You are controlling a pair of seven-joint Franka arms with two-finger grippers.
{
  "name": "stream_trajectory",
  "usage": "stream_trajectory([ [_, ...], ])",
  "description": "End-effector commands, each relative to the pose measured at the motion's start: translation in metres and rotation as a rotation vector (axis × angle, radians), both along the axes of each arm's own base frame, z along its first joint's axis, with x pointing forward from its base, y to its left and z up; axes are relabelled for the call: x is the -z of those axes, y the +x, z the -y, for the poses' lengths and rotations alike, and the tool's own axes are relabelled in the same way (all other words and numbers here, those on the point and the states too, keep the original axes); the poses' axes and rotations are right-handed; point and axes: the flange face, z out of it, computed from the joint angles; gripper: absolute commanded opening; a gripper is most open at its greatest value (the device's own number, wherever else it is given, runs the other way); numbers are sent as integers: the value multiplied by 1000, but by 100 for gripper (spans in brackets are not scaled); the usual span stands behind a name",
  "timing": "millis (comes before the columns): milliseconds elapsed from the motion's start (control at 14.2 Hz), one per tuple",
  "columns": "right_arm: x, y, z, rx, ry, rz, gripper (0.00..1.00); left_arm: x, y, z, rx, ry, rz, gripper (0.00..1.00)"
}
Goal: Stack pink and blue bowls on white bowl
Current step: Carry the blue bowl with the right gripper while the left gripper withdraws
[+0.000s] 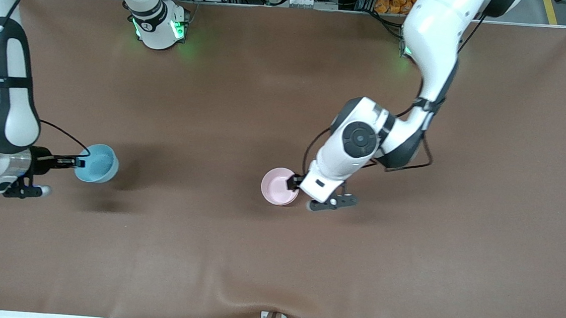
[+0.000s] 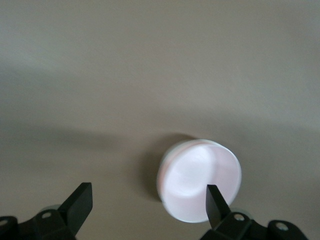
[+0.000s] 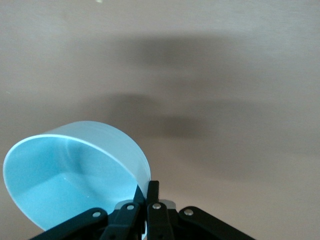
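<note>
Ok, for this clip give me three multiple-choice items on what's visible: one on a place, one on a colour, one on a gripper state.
1. Where is the pink bowl?
A. Held up in the air
B. Near the middle of the table, under the left gripper
C. On the table edge by the right arm's base

2. What colour is the bowl in the right gripper?
A. Light blue
B. White
C. Pink

3. How do the left gripper's fingers stand?
A. Shut on the rim
B. Shut, empty
C. Open

Answers: 1 B, the front view shows it there; 2 A, the blue bowl is pinched by its rim; 3 C, the left wrist view shows them spread apart.
</note>
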Motion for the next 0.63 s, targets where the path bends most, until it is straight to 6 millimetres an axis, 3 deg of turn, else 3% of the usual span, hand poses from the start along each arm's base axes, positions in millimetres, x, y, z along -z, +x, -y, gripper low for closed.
stream_trajectory([
  [0, -4, 5, -44, 45, 79, -35, 0, -47, 16, -53, 1, 91, 40, 100],
  [141, -1, 7, -74, 90, 115, -55, 0, -74, 29, -94, -8, 106, 37, 100],
  [281, 0, 8, -119, 144, 149, -87, 0, -94, 38, -133, 27, 117, 33, 100],
  [492, -1, 4, -201, 243, 145, -152, 0, -100, 57, -191, 93, 127, 30, 100],
  [562, -5, 2, -222, 275, 139, -168, 0, -102, 59, -202, 128, 134, 29, 100],
])
